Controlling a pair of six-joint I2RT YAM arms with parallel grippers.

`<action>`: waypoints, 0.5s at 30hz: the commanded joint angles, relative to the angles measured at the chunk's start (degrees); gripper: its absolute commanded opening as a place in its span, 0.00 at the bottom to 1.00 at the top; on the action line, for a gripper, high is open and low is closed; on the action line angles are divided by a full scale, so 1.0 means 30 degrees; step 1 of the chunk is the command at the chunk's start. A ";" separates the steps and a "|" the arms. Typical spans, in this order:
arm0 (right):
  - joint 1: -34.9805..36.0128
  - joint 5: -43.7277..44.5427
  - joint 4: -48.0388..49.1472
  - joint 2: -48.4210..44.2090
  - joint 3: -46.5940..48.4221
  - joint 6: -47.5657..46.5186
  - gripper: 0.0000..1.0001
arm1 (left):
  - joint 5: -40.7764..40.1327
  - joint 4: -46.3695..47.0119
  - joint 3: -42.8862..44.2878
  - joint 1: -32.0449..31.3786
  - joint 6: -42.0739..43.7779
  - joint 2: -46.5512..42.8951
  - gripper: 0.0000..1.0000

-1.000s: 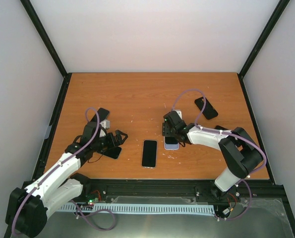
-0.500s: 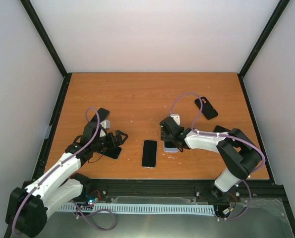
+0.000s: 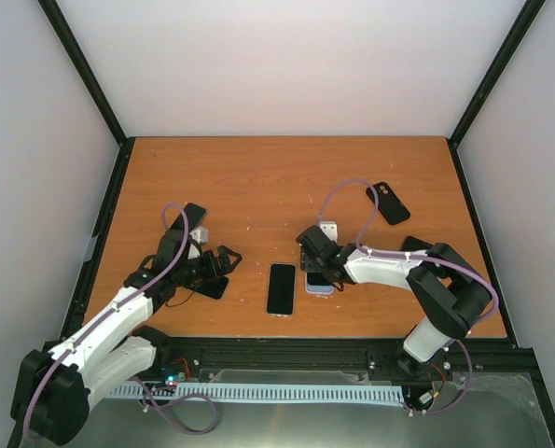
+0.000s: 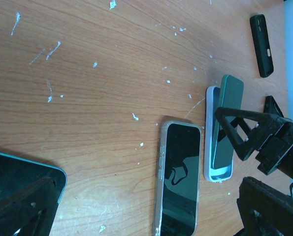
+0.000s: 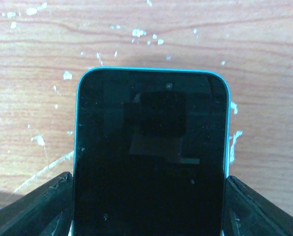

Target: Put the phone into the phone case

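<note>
Your right hand clenched the teal phone, held slanted over the pale phone case lying on the desk. Your left hand hung released, well left of a silver-edged phone.

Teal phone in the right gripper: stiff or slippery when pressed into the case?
Probably stiff: the teal phone looks like a flat slab, unbent in the right gripper. Its glossy face reflects, so likely slippery. It seems tilted over the pale case, so pressing one end may pivot it.
</note>
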 commanded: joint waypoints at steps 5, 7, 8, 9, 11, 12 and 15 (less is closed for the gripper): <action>0.0499 -0.0703 -0.1525 -0.0411 -0.0222 0.1845 0.82 | 0.0603 0.0944 -0.0104 0.0105 -0.0281 0.0277 0.99; 0.0498 -0.0782 -0.1707 -0.0762 -0.0270 0.1860 0.86 | 0.0761 0.1154 -0.0131 0.0104 -0.0042 0.0604 0.99; 0.0497 -0.0889 -0.1736 -0.0988 -0.0326 0.1828 0.88 | 0.0826 0.1246 -0.0160 0.0104 0.0034 0.0810 1.00; 0.0501 -0.1005 -0.1827 -0.1218 -0.0380 0.1776 0.90 | 0.0911 0.1357 -0.0124 0.0104 0.0113 0.1059 1.00; 0.0501 -0.1261 -0.2239 -0.1668 -0.0316 0.1598 0.92 | 0.1335 0.1764 -0.0037 0.0104 0.0284 0.1466 0.99; 0.0501 -0.1370 -0.2645 -0.1925 -0.0181 0.1535 0.93 | 0.1499 0.1989 0.0016 0.0104 0.0334 0.1631 0.99; 0.0498 -0.1988 -0.3726 -0.2750 -0.0058 0.1378 0.92 | 0.1448 0.2301 0.0502 0.0104 0.0476 0.2262 0.99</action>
